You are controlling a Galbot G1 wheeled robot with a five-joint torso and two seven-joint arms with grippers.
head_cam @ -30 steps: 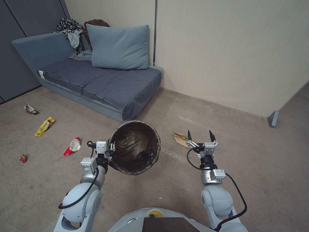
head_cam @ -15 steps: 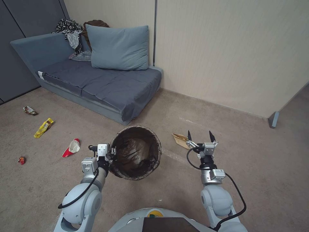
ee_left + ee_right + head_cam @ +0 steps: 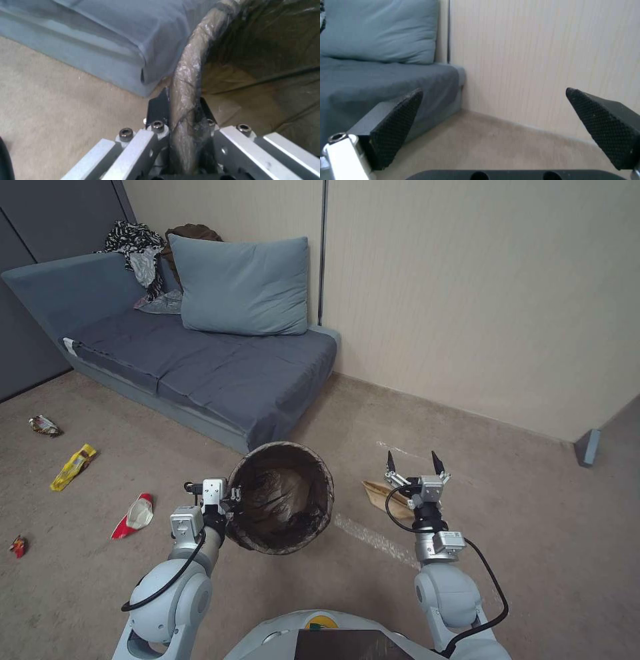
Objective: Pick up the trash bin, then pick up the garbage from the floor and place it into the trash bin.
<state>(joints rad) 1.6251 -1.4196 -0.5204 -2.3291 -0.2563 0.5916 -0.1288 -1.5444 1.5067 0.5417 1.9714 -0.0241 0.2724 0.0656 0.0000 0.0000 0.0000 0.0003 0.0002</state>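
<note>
One round trash bin (image 3: 280,499) with a dark liner bag is held off the floor, its rim clamped in the left pincer (image 3: 230,499). Five litter pieces are counted on the floor: four left of the bin, and one tan paper tray (image 3: 383,493) beneath the raised right pincer (image 3: 412,464), whose fingers are spread apart.

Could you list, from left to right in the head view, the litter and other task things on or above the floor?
Red scrap → brown wrapper → yellow wrapper → crushed red-and-white cup → left gripper → trash bin → tan paper tray → right gripper.
</note>
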